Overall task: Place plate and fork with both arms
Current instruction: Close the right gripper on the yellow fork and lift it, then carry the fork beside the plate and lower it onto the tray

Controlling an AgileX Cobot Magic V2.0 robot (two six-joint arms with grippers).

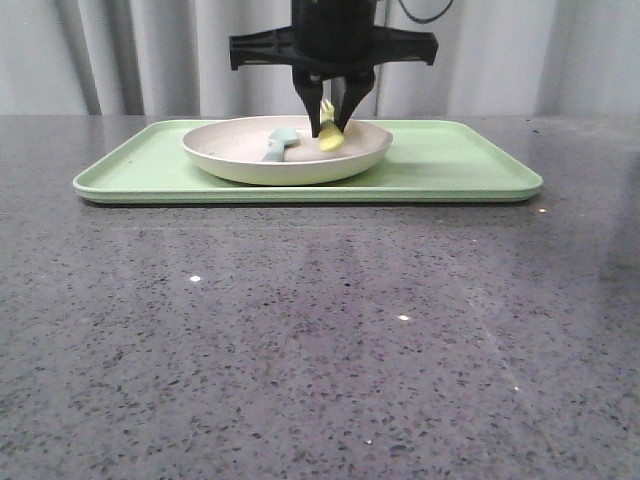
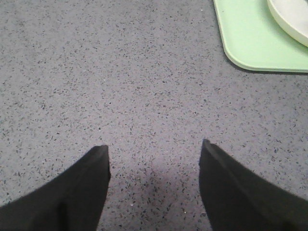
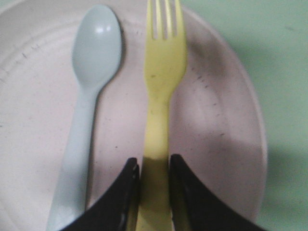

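The cream plate (image 1: 250, 150) sits on the light-green tray (image 1: 460, 160) at the far side of the table. My right gripper (image 1: 330, 125) reaches down into the plate and is shut on the yellow fork (image 1: 330, 138). In the right wrist view the jaws (image 3: 154, 166) clamp the fork's handle (image 3: 161, 72), tines pointing away, over the plate (image 3: 211, 125). My left gripper (image 2: 154, 154) is open and empty above bare table; the plate's rim (image 2: 293, 19) shows at the corner of its view. The left gripper does not show in the front view.
A pale blue-green spoon (image 3: 89, 86) lies in the plate beside the fork, also visible in the front view (image 1: 280, 145). The tray's corner (image 2: 250, 43) lies near the left gripper. The grey speckled table (image 1: 320, 340) stretches toward the front.
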